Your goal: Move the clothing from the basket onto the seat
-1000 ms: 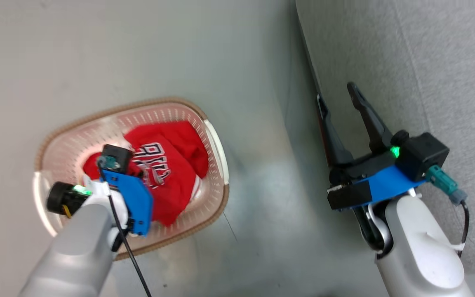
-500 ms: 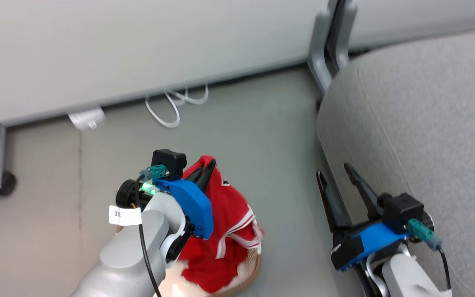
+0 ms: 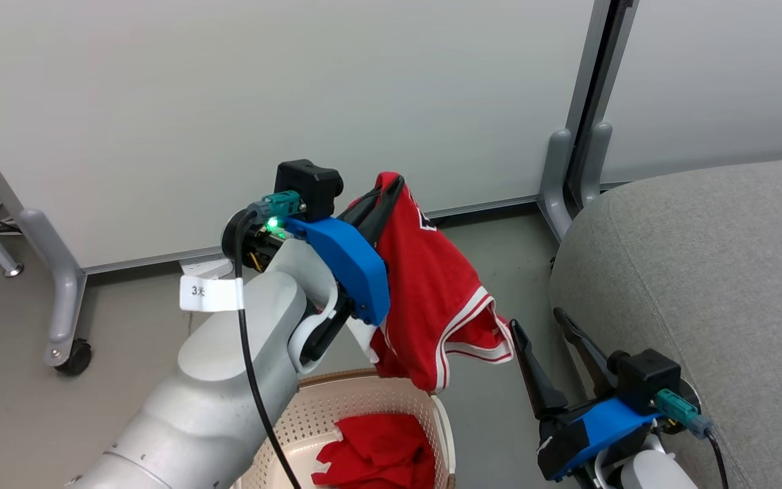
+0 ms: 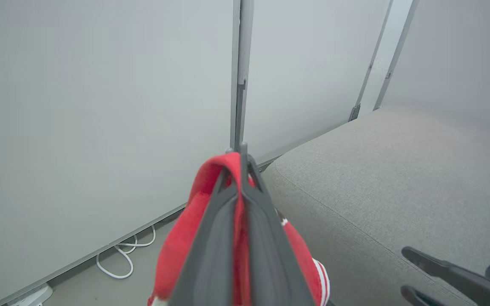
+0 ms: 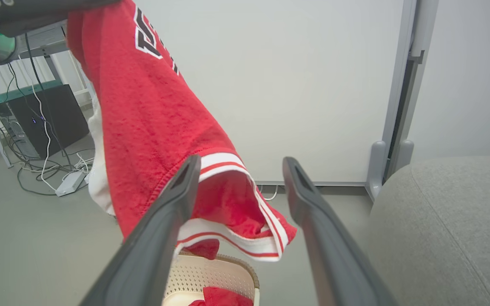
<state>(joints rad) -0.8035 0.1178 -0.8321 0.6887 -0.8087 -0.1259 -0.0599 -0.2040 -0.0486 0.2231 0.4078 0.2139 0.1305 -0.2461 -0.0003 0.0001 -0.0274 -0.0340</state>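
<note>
My left gripper [image 3: 391, 187] is shut on a red jersey [image 3: 435, 292] with white striped trim, held up in the air above the basket [image 3: 364, 401]. The jersey [image 5: 151, 114] hangs down, showing black-and-white lettering. A second, plain red garment [image 3: 377, 451] lies inside the cream perforated basket [image 5: 223, 276]. In the left wrist view the closed fingers [image 4: 240, 229] pinch red cloth [image 4: 181, 242]. My right gripper [image 3: 544, 322] stands open and empty at the lower right, beside the grey seat [image 3: 703, 285]. The seat [image 4: 377, 178] lies to the right of the jersey.
White partition panels [image 3: 262, 102] on grey wheeled feet [image 3: 65, 319] stand behind the basket. A grey post [image 3: 581, 136] rises between the panels near the seat's corner. Cables [image 5: 45, 165] and a dark box [image 5: 49, 114] sit on the floor to the left.
My left gripper has lifted the jersey out of the basket and up into the air. The head camera has tilted up, so the whole picture has shifted. The right gripper stays open.
</note>
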